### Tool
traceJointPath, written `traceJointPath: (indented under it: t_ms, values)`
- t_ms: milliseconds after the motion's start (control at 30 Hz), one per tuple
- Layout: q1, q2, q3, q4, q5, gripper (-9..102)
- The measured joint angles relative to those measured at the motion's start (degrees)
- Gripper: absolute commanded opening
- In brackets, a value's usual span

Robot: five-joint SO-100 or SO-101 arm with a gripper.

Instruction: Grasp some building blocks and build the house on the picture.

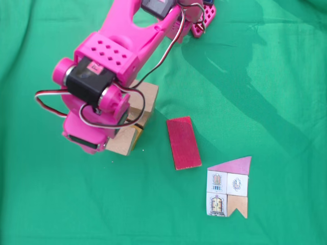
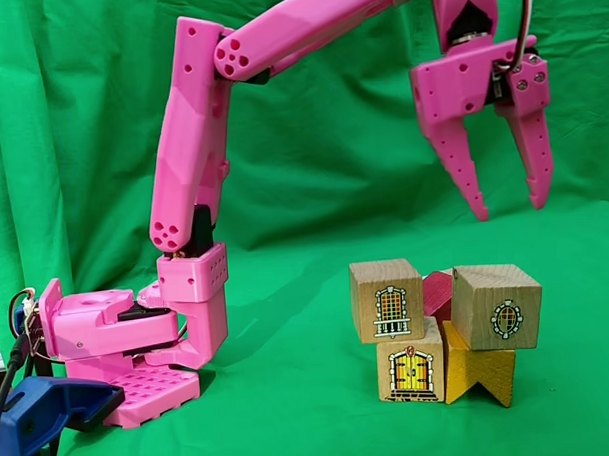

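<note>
Pincer (image 2: 506,209) open above stacked blocks (image 2: 446,328) — red block (image 1: 183,142) apparently apart.

- The arm (image 2: 192,162) looks like matt pink plastic with faint printed layer lines, and its gripper (image 2: 506,209) fingers have the same dull finish.
- The motor housing (image 1: 89,81) is smooth black plastic, slightly shiny.
- The wires (image 1: 56,99) have glossy insulation.
- The pale cubes (image 2: 387,300) are bare wood with visible grain, carrying printed stickers.
- The orange-brown block (image 2: 482,372) is wood, stained and fairly matt.
- The red block (image 1: 183,142) has a finely textured, matt top.
- The picture (image 1: 228,188) appears to be thin flat paper, possibly slightly glossy.
- The green cloth (image 1: 276,76) is soft, matt and creased.
- The blue clamp (image 2: 46,412) looks like smooth plastic.
</note>
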Motion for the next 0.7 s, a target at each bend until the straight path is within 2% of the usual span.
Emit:
traceJointPath:
  t_ms: [233,700]
  values:
    - [0.0,-4.3,-0.4,-8.9,0.0,9]
    - [-0.2,-11.6,-0.4,-13.4,0.0,9]
